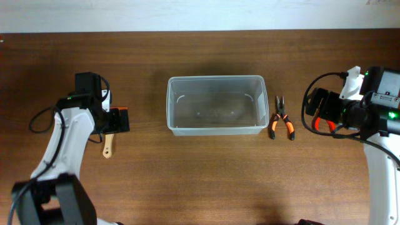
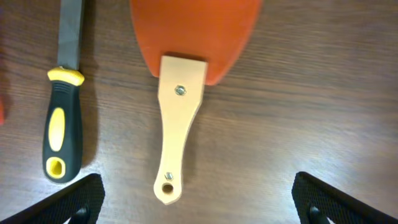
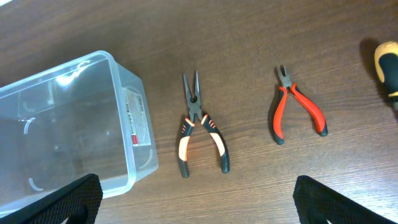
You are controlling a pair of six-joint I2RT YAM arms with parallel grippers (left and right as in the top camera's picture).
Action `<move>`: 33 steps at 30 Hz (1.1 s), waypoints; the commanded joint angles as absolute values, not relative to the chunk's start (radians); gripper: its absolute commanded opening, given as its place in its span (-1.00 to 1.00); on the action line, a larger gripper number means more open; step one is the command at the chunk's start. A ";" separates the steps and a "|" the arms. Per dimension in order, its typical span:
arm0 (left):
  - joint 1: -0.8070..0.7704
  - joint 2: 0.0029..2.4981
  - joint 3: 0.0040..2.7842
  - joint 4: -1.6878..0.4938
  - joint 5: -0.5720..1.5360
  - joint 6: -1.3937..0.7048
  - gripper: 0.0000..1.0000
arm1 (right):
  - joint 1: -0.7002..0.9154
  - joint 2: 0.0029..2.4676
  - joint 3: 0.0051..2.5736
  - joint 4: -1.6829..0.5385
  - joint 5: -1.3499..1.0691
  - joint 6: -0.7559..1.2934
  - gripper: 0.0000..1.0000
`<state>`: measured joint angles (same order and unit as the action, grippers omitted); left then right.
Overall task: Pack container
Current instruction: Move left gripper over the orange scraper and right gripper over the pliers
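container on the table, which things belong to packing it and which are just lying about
Job, likely: container, black-orange pliers, red cutters, wooden-handled scraper, yellow-black file.
Lying about: none clearly spare; cut-off yellow handle, unclear.

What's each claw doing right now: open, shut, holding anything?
Left claw: open, empty, over the wooden-handled scraper with an orange blade.
Right claw: open, empty, near the small red-handled pliers.

Left pincer (image 2: 198, 200) and right pincer (image 3: 198, 200) both gape wide.
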<state>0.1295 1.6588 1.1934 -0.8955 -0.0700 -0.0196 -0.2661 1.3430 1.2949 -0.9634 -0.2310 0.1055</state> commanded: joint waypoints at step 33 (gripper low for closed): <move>0.222 1.882 1.209 -0.663 -0.004 0.031 0.83 | -0.270 1.357 1.311 -1.001 -0.252 0.122 0.98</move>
<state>0.2283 1.8656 1.1934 -0.6533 -0.0113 0.0406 -0.2661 1.3521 1.2949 -0.9977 -0.2359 0.1204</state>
